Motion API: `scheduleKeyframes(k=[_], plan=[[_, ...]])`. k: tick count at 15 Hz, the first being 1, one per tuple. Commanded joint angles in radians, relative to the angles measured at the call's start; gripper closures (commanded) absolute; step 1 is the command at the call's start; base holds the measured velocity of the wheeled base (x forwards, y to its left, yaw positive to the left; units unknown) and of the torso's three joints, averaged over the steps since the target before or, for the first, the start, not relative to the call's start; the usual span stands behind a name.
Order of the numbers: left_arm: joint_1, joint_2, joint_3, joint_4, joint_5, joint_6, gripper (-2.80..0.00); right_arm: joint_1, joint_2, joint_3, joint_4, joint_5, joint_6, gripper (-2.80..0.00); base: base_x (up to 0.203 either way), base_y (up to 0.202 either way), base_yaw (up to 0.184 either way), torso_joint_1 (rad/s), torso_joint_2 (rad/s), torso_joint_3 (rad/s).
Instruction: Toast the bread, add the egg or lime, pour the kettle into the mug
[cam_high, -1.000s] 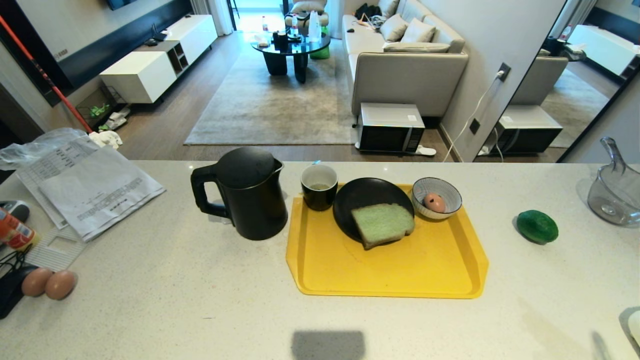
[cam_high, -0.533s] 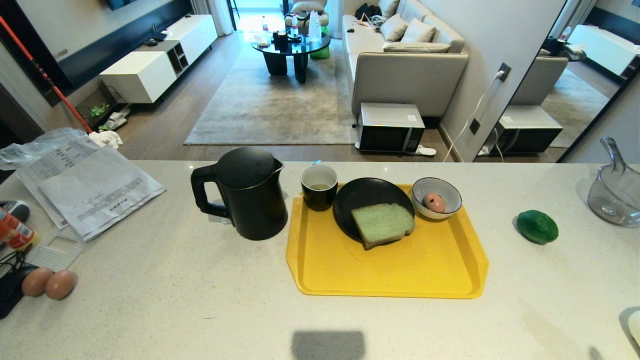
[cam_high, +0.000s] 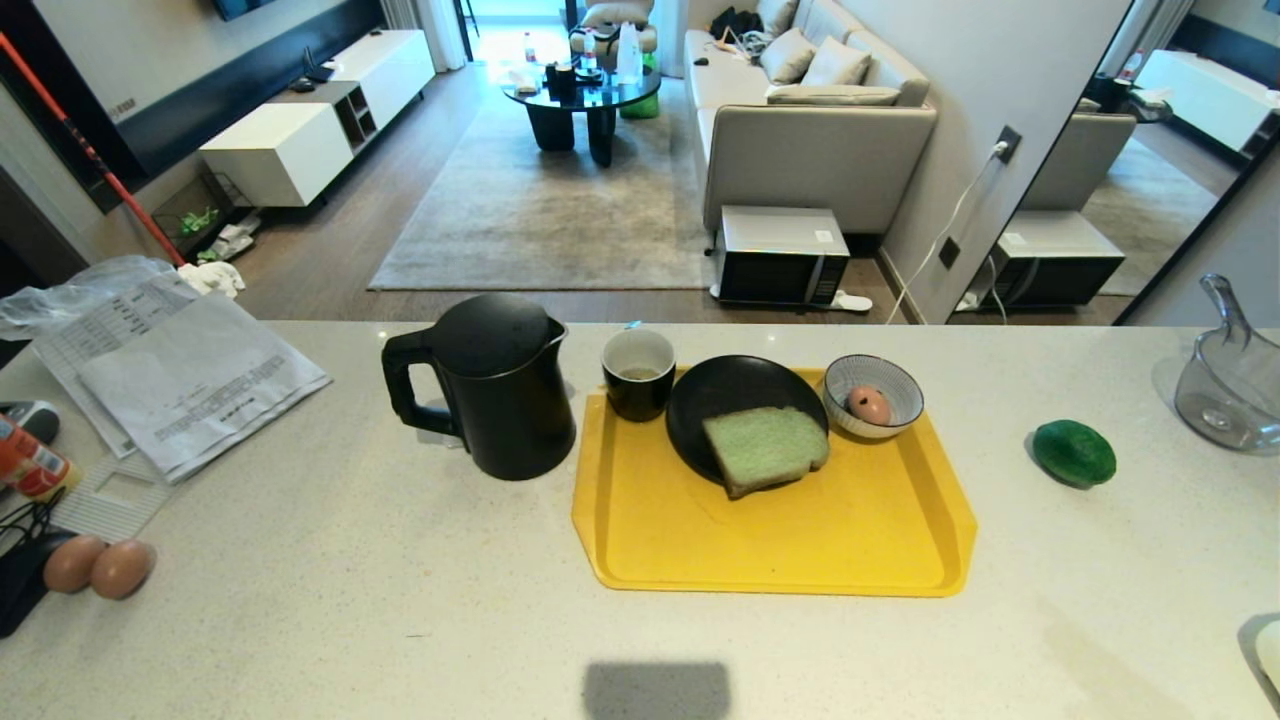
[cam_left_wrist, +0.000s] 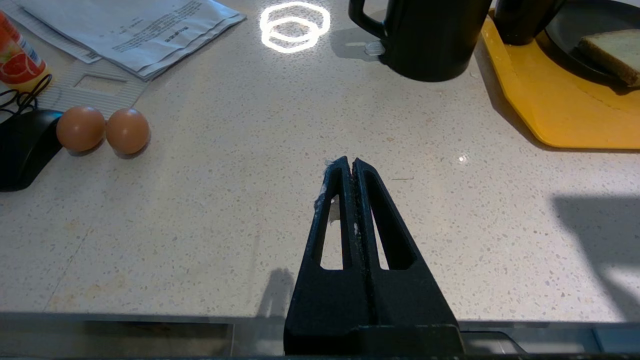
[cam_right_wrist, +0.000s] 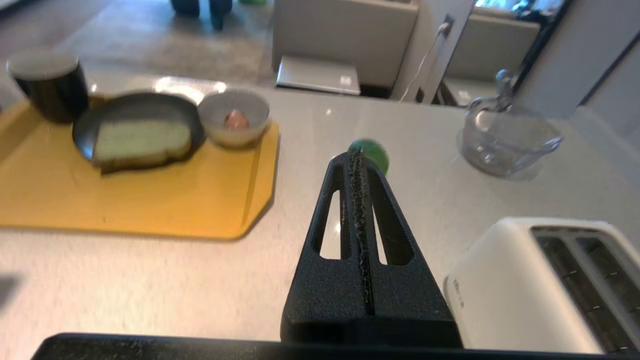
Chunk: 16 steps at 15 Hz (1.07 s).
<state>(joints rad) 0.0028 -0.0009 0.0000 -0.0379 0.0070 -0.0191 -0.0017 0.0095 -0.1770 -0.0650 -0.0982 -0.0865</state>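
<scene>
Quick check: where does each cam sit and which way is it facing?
Head: high, looking forward and down over counter, tray, kettle; no robot body shown.
Left wrist: behind shut left gripper, low over counter, facing two brown eggs.
Right wrist: behind shut right gripper, facing lime, toaster.
All share the bread.

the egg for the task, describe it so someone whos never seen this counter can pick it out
Find the yellow tray in the middle of the pale counter. At its far right corner sits a blue-and-white striped bowl, and the egg lies inside it. It is alone and pinkish tan, unlike the two brown eggs paired on the bare counter far left.
</scene>
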Motion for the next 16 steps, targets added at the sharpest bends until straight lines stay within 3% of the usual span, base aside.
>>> scheduleKeyframes(k=[1, 7, 9, 16], plan=[[0.000, -0.002, 0.014, 0.000, 0.001, -0.001, 0.00, 0.000, -0.009, 0.087, 0.001, 0.029, -0.015, 0.00, 0.000, 0.000, 0.000, 0.000, 0.00, 0.000], [0.001, -0.002, 0.014, 0.000, 0.001, -0.001, 0.00, 0.000, -0.010, 0.177, 0.001, 0.087, -0.019, 0.00, 0.000, 0.000, 0.000, 0.000, 0.00, 0.000], [0.000, -0.002, 0.014, 0.000, 0.001, -0.001, 0.00, 0.000, -0.010, 0.176, 0.074, 0.114, -0.009, 0.00, 0.000, 0.000, 0.000, 0.000, 0.00, 0.000], [0.000, -0.002, 0.014, 0.000, 0.001, -0.001, 0.00, 0.000, -0.010, 0.177, 0.065, 0.117, 0.016, 0.00, 0.000, 0.000, 0.000, 0.000, 0.00, 0.000]])
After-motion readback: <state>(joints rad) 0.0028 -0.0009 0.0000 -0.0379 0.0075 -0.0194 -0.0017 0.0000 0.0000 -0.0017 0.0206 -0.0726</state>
